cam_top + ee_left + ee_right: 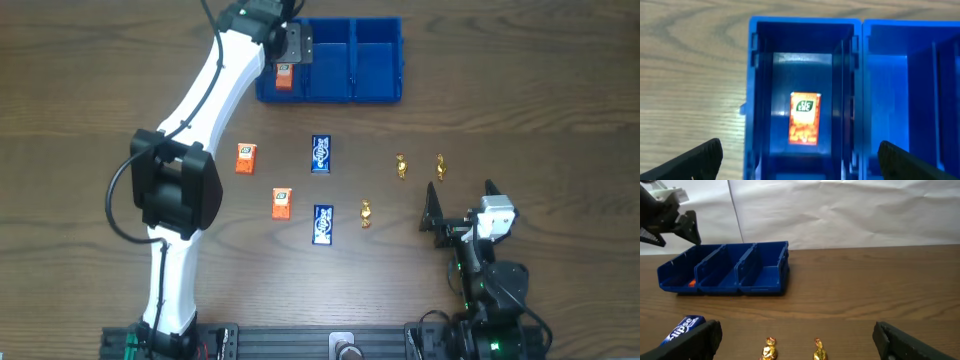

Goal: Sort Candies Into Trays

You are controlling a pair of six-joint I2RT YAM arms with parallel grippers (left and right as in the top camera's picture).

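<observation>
Left tool and right tool spread; flat orange box inside blue plastic tray.

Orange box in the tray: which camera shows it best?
Left wrist view: it looks straight down on the orange box lying flat in the blue tray. The top view shows it small; the right wrist view, an orange speck.

Blue tray. Directly below the left gripper: orange box with a green-and-white label. Ahead of the right gripper: gold-foil candies; off to its left: blue packets with white lettering, orange boxes. Table: brown wood grain. Left arm: white with black joints; fingers black.
</observation>
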